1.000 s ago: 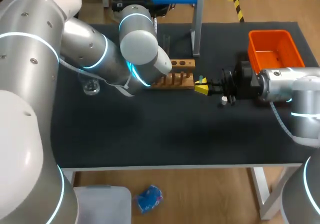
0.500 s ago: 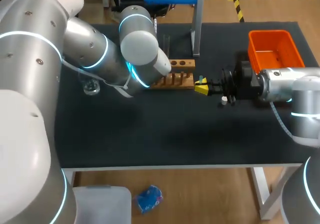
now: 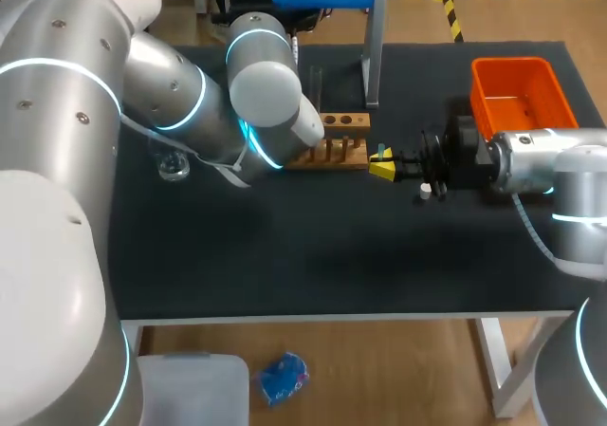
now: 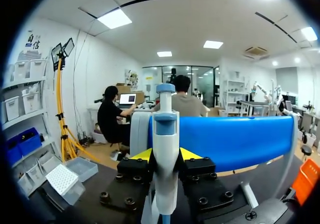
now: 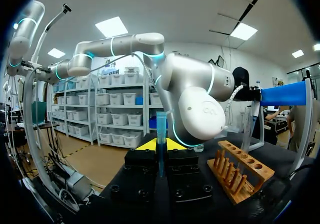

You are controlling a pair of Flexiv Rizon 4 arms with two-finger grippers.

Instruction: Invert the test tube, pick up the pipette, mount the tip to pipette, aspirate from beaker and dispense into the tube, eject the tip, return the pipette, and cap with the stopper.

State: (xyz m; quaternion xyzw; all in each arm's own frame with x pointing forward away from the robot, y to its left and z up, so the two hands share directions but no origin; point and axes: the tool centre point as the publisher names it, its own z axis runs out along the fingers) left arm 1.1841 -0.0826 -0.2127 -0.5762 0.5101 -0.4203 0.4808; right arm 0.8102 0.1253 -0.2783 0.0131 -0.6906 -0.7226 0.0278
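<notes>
The left gripper (image 4: pixel 166 155) has its jaws clamped on the pipette (image 4: pixel 165 134). There's one yellow tip on each side of the white body, and the blue-capped top sticks up past the fingers. Just ahead of those jaws, right behind the pipette, is the blue stand (image 4: pixel 235 140). Further out to one side, a tray of white tips (image 4: pixel 62 178) sits on the table (image 3: pixel 313 246).

The right gripper (image 5: pixel 161 145) is closed on the blue pipette tip, which stands upright between the yellow tips and pokes out above them. Beside those jaws and a bit ahead is the wooden rack (image 5: pixel 241 173) with its holes and pegs, close to the pipette tip but not touching it. Past the pipette tip, the left arm (image 5: pixel 200 107) fills the space ahead.

From overhead, a small white stopper (image 3: pixel 426 192) lies just beside the right gripper's body, behind the fingertips. The orange bin (image 3: pixel 522 92) is back near that wrist. The glass beaker (image 3: pixel 172 167) is over on the far side of the left arm, well apart from both sets of jaws.
</notes>
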